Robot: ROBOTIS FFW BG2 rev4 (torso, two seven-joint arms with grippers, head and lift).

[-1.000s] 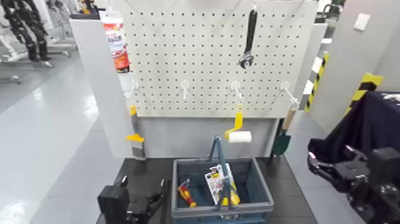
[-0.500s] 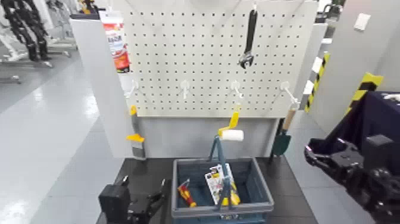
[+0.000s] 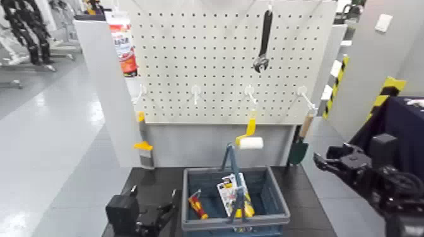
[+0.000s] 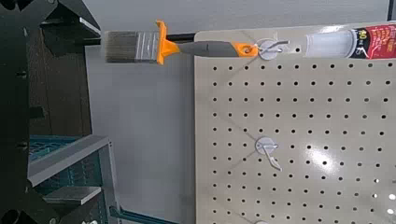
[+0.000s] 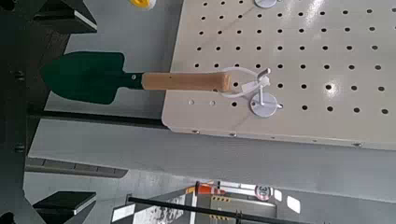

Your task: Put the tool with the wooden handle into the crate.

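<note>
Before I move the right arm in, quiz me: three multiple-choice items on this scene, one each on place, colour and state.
1. Where is the trowel?
A) in the basket
B) hanging from a hook
C) on the floor

2. What colour is the paint roller's handle?
A) yellow
B) red
C) green

3. How does the right hand stand?
A) shut on the roller
B) shut, empty
C) open, empty

1 B: the trowel hangs by its handle from a hook.
2 A: the roller's handle shows yellow.
3 C: nothing sits between the right hand's spread fingers.
</note>
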